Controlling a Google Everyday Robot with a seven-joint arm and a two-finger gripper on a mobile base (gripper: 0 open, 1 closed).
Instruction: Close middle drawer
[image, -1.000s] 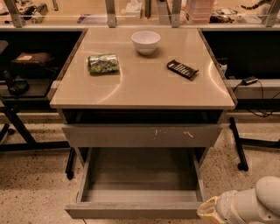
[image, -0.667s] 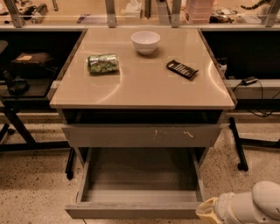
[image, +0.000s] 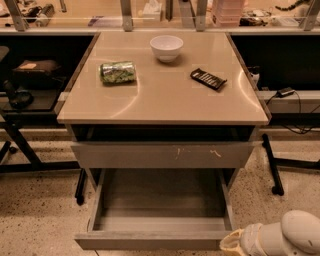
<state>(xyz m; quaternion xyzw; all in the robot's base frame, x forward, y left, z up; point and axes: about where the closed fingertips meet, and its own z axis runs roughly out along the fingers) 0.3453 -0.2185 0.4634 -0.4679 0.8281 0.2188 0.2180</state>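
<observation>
Since one second ago the robot arm (image: 295, 234) has sunk slightly lower at the bottom right of the camera view, while the furniture and the objects on it have kept their places. Middle drawer (image: 150, 240): pulled far out of the cabinet toward the camera, its plain grey front panel lowest in view, its thin side walls running back under the cabinet, its shallow grey floor bare. Gripper (image: 231, 244): only the pale end of the arm shows, at the bottom edge just beside the front right corner of the middle drawer; contact with the drawer cannot be told, nor whether the gripper is spread or pressed together. Upper drawer front (image: 125, 155): a wider grey panel above the open box, bearing pale scratch marks right of centre, with a dark gap between it and the top. Surface (image: 165, 102): a smooth tan top with a soft sheen. On it a white bowl (image: 166, 47) stands upright near the far edge, a green can (image: 117, 72) lies on the left, and a dark flat bar (image: 208, 79) lies on the right, all three well apart. Room: a speckled pale floor (image: 40, 215), black-framed benches (image: 30, 100) on both sides, cables (image: 287, 92) at the right, and a cluttered ledge (image: 150, 12) behind.
</observation>
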